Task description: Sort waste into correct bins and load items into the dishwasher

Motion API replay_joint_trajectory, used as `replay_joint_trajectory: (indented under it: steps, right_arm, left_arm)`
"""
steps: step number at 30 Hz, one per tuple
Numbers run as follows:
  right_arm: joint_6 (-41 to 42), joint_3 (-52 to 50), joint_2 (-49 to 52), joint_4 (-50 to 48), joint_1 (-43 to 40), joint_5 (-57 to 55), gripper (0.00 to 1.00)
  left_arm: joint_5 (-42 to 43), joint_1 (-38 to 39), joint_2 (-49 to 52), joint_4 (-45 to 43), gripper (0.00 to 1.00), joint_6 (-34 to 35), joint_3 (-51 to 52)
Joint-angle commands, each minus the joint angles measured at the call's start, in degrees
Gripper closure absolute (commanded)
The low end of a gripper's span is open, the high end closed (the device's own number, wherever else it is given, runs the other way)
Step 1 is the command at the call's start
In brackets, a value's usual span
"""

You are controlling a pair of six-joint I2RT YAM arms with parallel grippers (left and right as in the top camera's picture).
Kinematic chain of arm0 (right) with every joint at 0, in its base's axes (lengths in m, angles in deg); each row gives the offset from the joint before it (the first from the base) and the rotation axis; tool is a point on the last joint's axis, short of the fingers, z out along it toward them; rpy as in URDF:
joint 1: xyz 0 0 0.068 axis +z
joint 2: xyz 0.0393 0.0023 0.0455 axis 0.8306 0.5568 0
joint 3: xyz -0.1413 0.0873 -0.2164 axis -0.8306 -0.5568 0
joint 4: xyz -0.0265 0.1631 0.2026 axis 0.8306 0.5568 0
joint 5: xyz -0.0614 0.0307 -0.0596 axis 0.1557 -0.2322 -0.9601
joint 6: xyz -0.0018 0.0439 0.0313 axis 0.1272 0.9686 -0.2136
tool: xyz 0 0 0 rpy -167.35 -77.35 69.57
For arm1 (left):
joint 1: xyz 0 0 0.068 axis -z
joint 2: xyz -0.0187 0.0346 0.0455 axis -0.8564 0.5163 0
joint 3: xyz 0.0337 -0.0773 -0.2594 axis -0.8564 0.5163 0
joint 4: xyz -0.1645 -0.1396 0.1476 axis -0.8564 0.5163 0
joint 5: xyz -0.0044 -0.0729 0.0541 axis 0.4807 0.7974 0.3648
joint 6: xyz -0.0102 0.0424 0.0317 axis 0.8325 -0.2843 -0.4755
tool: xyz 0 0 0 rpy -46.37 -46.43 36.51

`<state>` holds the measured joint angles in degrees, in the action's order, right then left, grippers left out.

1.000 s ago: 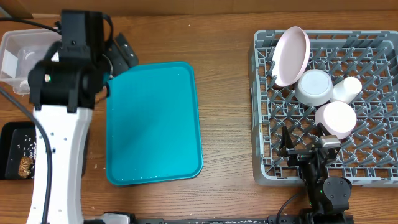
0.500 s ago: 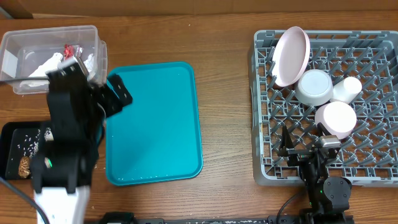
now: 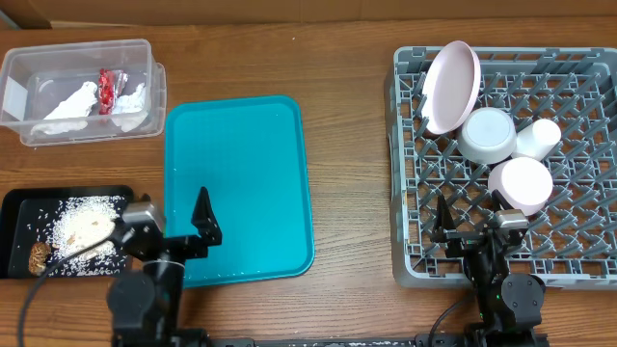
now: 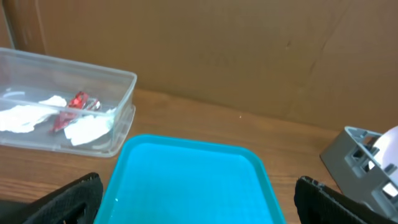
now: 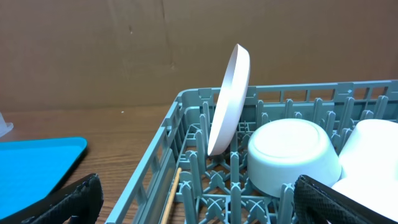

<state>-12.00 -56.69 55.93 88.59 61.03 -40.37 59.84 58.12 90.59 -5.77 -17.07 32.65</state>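
Both arms sit low at the near edge of the wooden table (image 3: pixel 352 193), and only the right one is idle. The left gripper (image 4: pixel 199 198) hangs over the near end of the teal tray (image 3: pixel 236 164), close to the black tray (image 3: pixel 13 198). Its fingers are spread wide with nothing between them. Over on the far left corner sits the clear tub (image 3: pixel 155 96), with the crumpled napkin (image 3: pixel 66 104) lying inside and the red wrapper (image 3: pixel 108 85) right up against it. In the black tray there's a heap of rice crumbs (image 3: pixel 79 225), and the brown lump (image 3: pixel 39 256) sits at its near left end. Across to the right, the right gripper (image 5: pixel 198 199) is also wide apart and holding nothing, parked at the near rim of the dish rack (image 3: pixel 399 173). The rack is loaded: the plate (image 3: pixel 451 87) stands on edge, tilted, in the far left corner. The grey bowl (image 3: pixel 487 135) lies bottom up just beside it. The white cup (image 3: pixel 538 138) is tucked against that bowl's right side, and the white bowl (image 3: pixel 521 183) sits just nearer the arm. A cardboard wall (image 4: pixel 249 50) closes off the back.
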Motion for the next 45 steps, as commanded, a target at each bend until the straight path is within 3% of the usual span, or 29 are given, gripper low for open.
replay_joint_trajectory:
  steps: [1, 4, 15, 21, 45]
  right_arm:
    - [-0.2, -0.6, -0.2, -0.3, -0.3, 0.3, 0.00]
    - [-0.2, -0.6, -0.2, -0.3, -0.3, 0.3, 0.00]
    - [-0.2, -0.6, -0.2, -0.3, -0.3, 0.3, 0.00]
    - [-0.2, -0.6, -0.2, -0.3, -0.3, 0.3, 0.00]
    - [-0.2, -0.6, -0.2, -0.3, -0.3, 0.3, 0.00]
  left_arm:
    - [0.5, -0.2, -3.5, -4.4, 0.00, -1.4, 6.4]
    - [0.5, -0.2, -6.2, -10.5, 0.00, -1.4, 12.2]
    - [-1.5, -0.2, -11.1, -16.6, 0.00, -1.5, 18.2]
    - [-6.4, -0.2, -11.1, -9.5, 0.00, -1.5, 18.2]
    - [-4.1, 0.1, -11.0, -9.2, 0.00, -2.1, 18.2]
